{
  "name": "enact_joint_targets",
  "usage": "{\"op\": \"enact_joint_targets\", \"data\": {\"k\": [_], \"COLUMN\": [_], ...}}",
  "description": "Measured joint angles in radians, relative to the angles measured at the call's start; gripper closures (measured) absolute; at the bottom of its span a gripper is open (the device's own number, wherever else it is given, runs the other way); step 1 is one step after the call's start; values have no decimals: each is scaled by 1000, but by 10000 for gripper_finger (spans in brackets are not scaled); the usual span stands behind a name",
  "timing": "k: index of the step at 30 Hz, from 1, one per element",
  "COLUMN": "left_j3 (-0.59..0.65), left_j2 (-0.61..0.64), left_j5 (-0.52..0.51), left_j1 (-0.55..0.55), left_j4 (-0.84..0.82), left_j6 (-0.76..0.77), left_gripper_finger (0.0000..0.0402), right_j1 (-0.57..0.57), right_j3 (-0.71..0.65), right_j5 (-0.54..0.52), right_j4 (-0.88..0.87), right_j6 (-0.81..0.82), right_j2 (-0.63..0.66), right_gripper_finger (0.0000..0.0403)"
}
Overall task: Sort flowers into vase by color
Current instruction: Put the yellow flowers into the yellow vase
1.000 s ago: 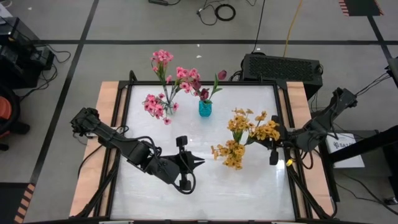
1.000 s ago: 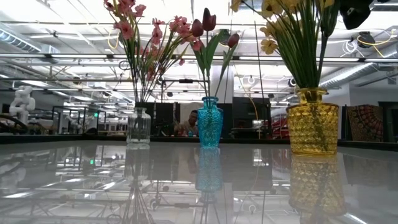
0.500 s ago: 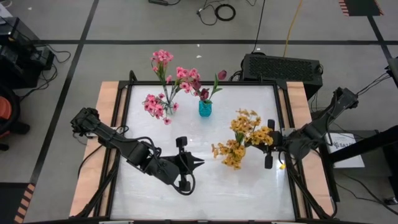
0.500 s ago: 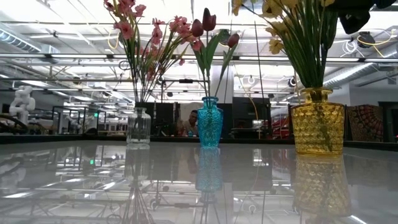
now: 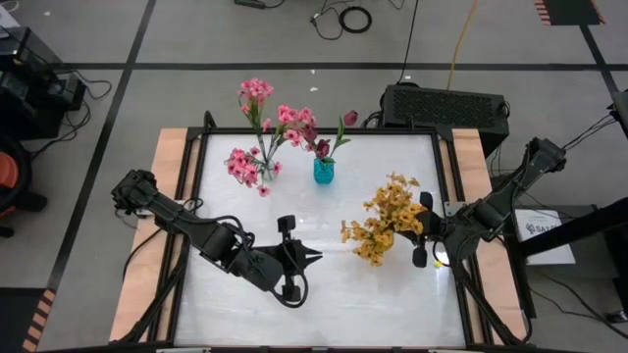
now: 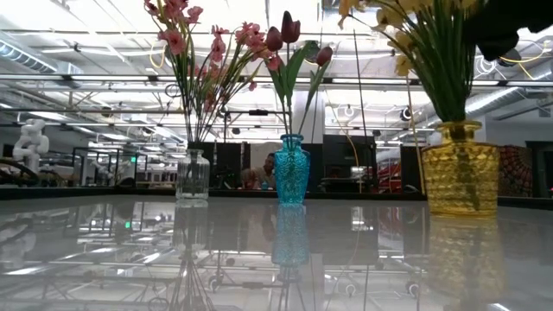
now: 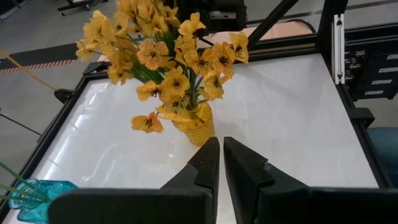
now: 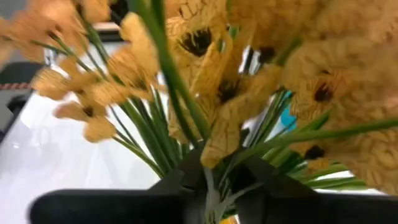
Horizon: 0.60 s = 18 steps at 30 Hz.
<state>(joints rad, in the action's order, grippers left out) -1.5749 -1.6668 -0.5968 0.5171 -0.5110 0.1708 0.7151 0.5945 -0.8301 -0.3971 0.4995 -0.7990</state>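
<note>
Yellow flowers (image 5: 386,222) stand in a yellow glass vase (image 6: 460,168) on the table's right half. My right gripper (image 5: 414,231) reaches in from the right and is slightly open around their green stems (image 8: 214,186) above the vase. Pink flowers (image 5: 257,157) stand in a clear vase (image 6: 193,175) at the far left. Dark magenta blooms (image 6: 289,30) stand in a teal vase (image 5: 324,172) at the far middle. My left gripper (image 5: 310,257) is shut and holds nothing. It hovers over the near middle and points at the yellow vase (image 7: 198,127). My right gripper has several green stems (image 8: 211,177) of the yellow flowers between its two fingers, well above the vase's mouth. The fingers come nearly level from the table's right side and lie across the stems. The stems stay upright in the vase, which stands on the table.
Wooden strips (image 5: 169,196) and a dark frame run along the table's left and right sides. A black box (image 5: 446,106) sits beyond the far right corner. The glossy near half of the table (image 5: 334,304) holds no objects.
My right gripper has sunk a little and hardly moved sideways. The yellow vase has slid along the table toward the right edge, staying upright. The yellow bunch has drawn closer together.
</note>
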Motion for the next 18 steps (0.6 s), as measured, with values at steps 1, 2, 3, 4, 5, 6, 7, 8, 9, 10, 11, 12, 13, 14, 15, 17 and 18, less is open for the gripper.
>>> {"op": "enact_joint_targets", "data": {"k": [1,2,3,4,5,6,7,8,9,10,11,12,13,14,15,17,18], "left_j3": [0,0,0,0,0,0,0,0,0,0,0,0,0,0,0,0,0], "left_j2": [0,0,0,0,0,0,0,0,0,0,0,0,0,0,0,0,0], "left_j5": [0,0,0,0,0,0,0,0,0,0,0,0,0,0,0,0,0], "left_j1": [0,0,0,0,0,0,0,0,0,0,0,0,0,0,0,0,0], "left_j4": [-1,-2,-3,-3,-3,-3,-3,-3,-3,-3,-3,-3,-3,-3,-3,-3,-3], "left_j6": [1,5,5,5,5,5,6,7,8,8,8,8,8,8,8,8,9], "left_gripper_finger": [371,371,371,371,371,371,371,371,371,371,371,371,371,371,371,371,371], "right_j1": [0,0,0,0,0,0,0,0,0,0,0,0,0,0,0,0,0], "right_j3": [0,0,0,0,0,0,0,0,0,0,0,0,0,0,0,6,14], "right_j5": [-1,-1,0,0,-1,0,1,11,25,34,51,68,85,102,122,152,161], "right_j4": [-20,-38,-54,-66,-72,-74,-80,-89,-99,-107,-111,-116,-121,-122,-124,-156,-183], "right_j6": [16,28,38,40,39,39,39,38,38,39,42,45,47,47,50,63,72], "right_j2": [0,0,0,0,0,0,0,0,1,3,7,11,17,23,31,48,56], "right_gripper_finger": [341,330,319,308,298,288,278,268,258,248,238,227,217,207,198,181,173]}}
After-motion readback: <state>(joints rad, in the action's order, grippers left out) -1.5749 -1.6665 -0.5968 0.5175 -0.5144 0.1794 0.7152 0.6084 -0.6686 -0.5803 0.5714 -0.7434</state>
